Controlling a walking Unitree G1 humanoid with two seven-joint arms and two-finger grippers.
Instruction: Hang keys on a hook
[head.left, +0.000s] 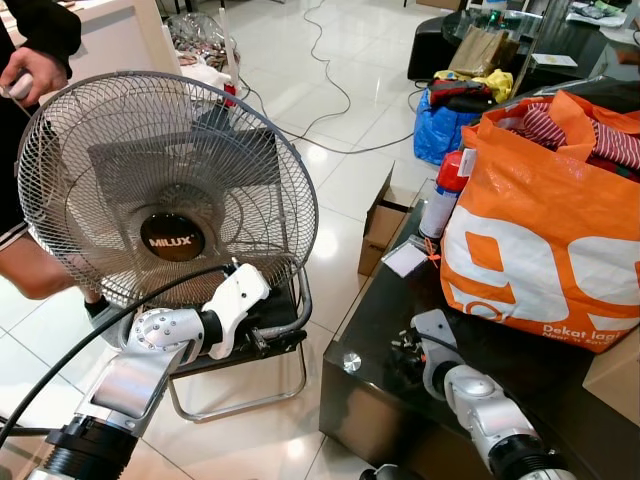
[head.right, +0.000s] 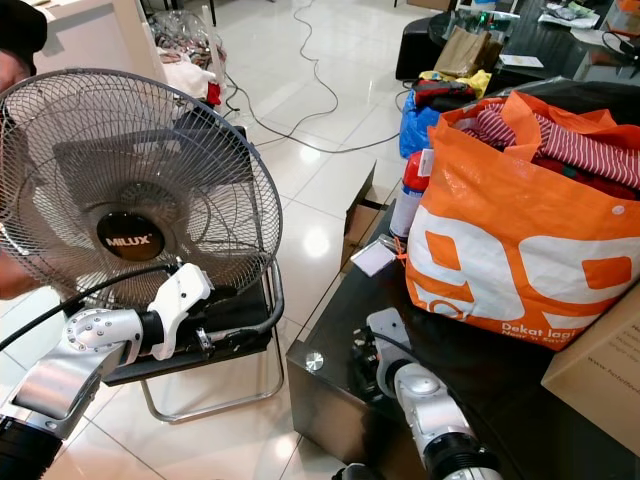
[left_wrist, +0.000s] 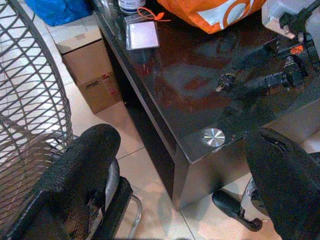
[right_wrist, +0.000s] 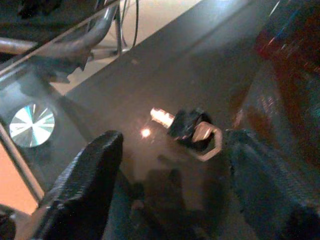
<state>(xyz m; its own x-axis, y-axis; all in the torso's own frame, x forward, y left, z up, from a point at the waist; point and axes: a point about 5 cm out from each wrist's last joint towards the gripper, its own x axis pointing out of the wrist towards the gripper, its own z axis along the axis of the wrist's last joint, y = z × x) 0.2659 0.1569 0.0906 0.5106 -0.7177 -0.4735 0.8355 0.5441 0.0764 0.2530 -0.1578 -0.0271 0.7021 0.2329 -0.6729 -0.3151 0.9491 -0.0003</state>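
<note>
A small bunch of keys (right_wrist: 187, 127), with a black head and a silver ring, lies on the dark glass table (head.left: 375, 300) near its front left corner. My right gripper (right_wrist: 172, 145) hovers just over the table, open, one finger on each side of the keys without touching them. From the head it is seen at the table's front part (head.left: 405, 348). My left gripper (head.left: 285, 335) is open and empty, held out over the floor beside the table corner, in front of the fan's stand. From the left wrist the keys (left_wrist: 225, 80) lie beside the right gripper's fingers (left_wrist: 272, 80).
A big MILUX fan (head.left: 170, 190) stands on a metal frame on the left. A person (head.left: 30, 70) is behind it. An orange bag of clothes (head.left: 540, 240), a red-capped can (head.left: 445, 195) and a card (head.left: 405, 258) sit on the table. A cardboard box (head.left: 385, 220) and cables lie on the tiled floor.
</note>
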